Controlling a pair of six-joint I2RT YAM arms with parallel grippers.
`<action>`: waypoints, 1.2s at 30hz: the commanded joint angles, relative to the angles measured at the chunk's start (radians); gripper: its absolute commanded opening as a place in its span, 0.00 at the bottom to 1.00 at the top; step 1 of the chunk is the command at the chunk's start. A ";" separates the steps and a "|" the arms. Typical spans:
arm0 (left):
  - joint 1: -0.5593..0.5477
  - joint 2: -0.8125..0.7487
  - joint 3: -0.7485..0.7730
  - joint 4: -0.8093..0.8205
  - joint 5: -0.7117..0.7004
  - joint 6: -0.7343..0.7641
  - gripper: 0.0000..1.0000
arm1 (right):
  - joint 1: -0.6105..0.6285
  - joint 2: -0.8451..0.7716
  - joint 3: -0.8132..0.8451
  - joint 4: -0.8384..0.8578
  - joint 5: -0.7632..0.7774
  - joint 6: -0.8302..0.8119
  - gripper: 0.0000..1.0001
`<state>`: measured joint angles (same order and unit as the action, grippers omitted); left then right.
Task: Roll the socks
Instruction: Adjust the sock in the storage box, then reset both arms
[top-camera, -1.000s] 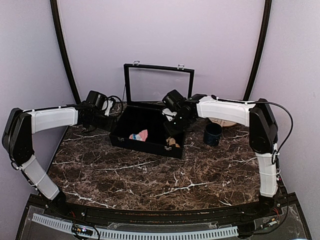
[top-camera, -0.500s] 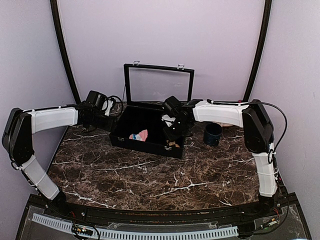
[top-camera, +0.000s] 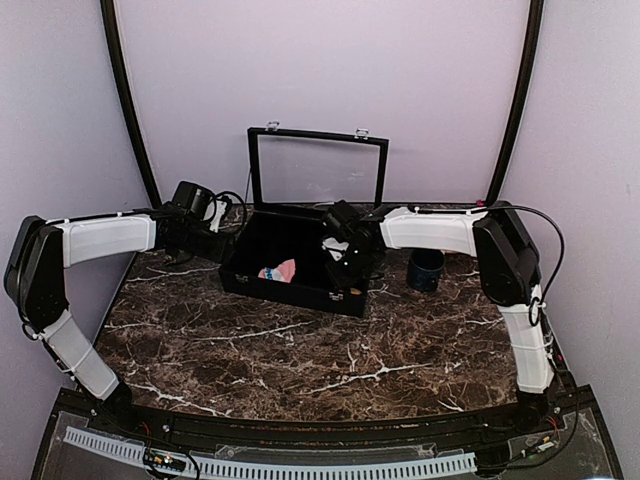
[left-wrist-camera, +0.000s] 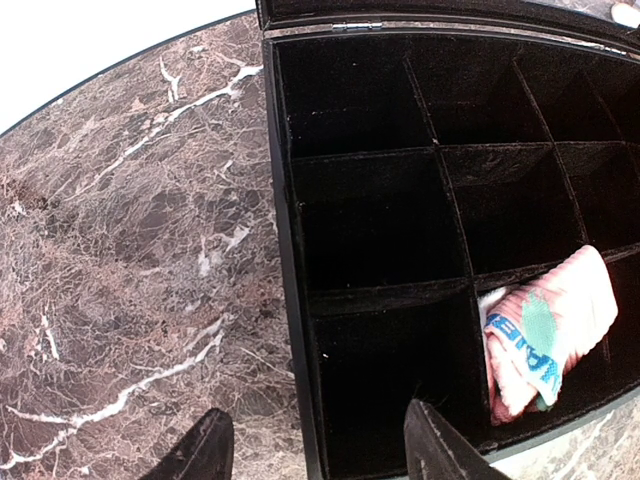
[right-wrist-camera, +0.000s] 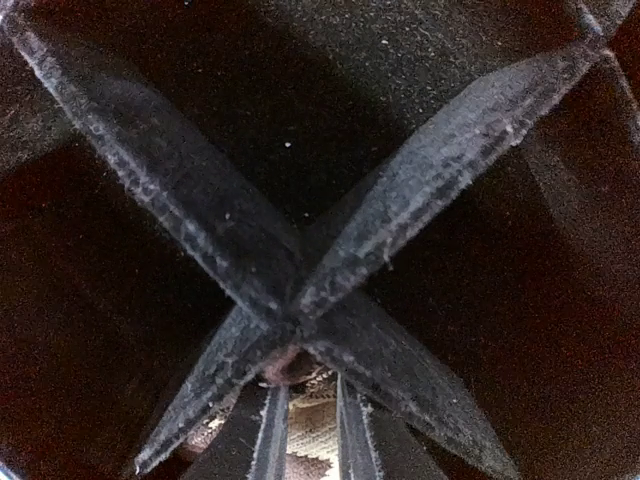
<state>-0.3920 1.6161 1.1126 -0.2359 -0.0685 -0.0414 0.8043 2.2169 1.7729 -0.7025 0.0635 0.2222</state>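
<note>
A rolled pink sock with teal and white patches lies in a front compartment of the black divided box; the left wrist view shows this pink sock at the right. My left gripper hangs open over the box's left wall, one finger outside and one over an empty compartment. My right gripper is down inside the box's right side. In the right wrist view, that gripper is shut on the brown sock with its tan pattern, close to the crossing dividers.
The box's glass lid stands upright at the back. A dark blue cup sits on the marble table just right of the box, under my right forearm. Purple walls close in on both sides.
My right gripper has moved lower into the box, still holding the brown sock. The left arm and the pink sock have not moved.
</note>
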 joint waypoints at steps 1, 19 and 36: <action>-0.007 -0.026 0.016 -0.003 0.001 -0.002 0.60 | 0.004 0.047 0.008 -0.040 -0.020 0.002 0.19; 0.014 -0.161 0.114 -0.010 -0.081 0.028 0.71 | 0.018 -0.363 -0.172 0.201 0.305 0.000 0.56; 0.111 -0.431 -0.359 0.668 -0.110 0.103 0.78 | -0.193 -0.919 -0.826 0.715 0.834 0.035 0.99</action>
<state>-0.3027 1.2232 0.7910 0.2764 -0.1566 0.0349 0.6388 1.3746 1.0336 -0.1238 0.7822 0.2249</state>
